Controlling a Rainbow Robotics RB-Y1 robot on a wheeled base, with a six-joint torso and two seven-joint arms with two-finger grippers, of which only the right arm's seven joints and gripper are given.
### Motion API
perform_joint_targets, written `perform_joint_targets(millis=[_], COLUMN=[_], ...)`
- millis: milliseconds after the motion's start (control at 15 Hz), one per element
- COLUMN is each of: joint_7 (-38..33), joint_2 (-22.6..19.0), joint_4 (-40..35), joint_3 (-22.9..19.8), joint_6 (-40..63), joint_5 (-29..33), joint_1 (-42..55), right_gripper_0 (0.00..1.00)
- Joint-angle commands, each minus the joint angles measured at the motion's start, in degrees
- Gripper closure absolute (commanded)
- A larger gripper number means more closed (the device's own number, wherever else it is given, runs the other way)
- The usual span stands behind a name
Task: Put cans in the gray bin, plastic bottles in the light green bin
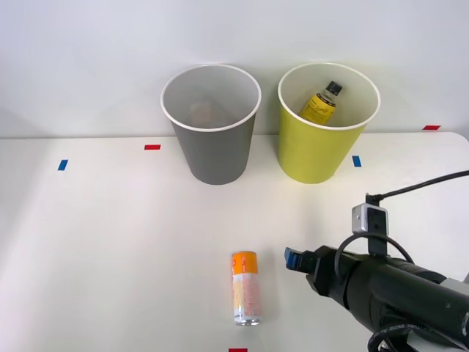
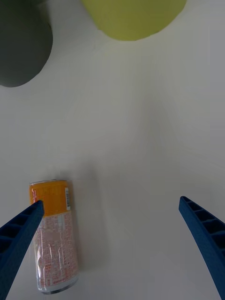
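The right arm [image 1: 410,290] fills the near corner of the table [image 1: 110,242], its gripper [image 2: 110,243] spread wide open and holding nothing. In the wrist view one blue finger [image 2: 18,239] overlaps the can [image 2: 53,234]; the other stands well clear of it, so the can sits off-centre, toward the robot's left. The gray bin [image 1: 211,125] and green bin [image 1: 327,121] stand side by side at the far edge; a bottle [image 1: 322,103] already leans inside the green one. The can lies on its side in front of the gray bin, orange end toward the bins. My guess: the gripper should shift left to straddle it.
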Motion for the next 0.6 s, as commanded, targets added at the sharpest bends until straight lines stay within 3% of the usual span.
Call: perform_joint_targets(millis=[67,600], joint_7=[-10.42,-29.58], joint_2=[-2.54,0.8], joint_4=[0.96,12.12], joint_3=[7.64,8.17], joint_6=[0.19,0.19], joint_5=[-2.08,-17.29], joint_1=[-8.69,-23.01], right_gripper_0=[0.0,0.0])
